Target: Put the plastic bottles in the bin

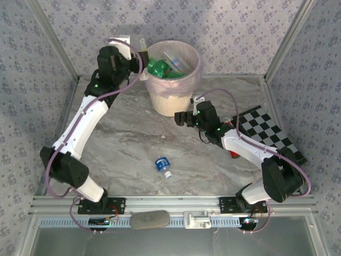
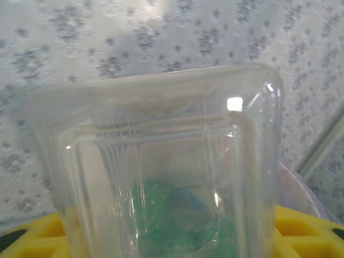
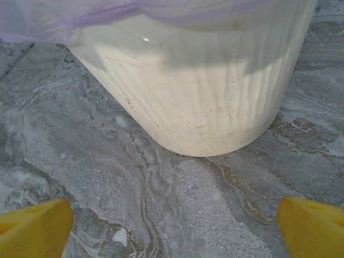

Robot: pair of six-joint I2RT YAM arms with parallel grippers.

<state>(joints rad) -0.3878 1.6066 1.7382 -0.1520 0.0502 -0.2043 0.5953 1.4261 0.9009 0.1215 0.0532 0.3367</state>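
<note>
The worktop [image 3: 80, 161] looks like grey veined stone, smooth and mostly matt. The bin [image 3: 215, 97] is cream plastic, matt, with fine streaks. Its bag [image 3: 48, 21] is thin translucent film, slightly shiny. The clear bottle [image 2: 161, 150] is glossy transparent plastic.

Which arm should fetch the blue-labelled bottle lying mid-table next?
Right. The right tool is open, empty, low over the table; the left tool holds a clear bottle at the bin rim.

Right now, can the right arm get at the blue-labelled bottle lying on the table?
Probably yes: the blue-labelled bottle lies alone on the table, and the right arm's fingers are open and empty.
</note>
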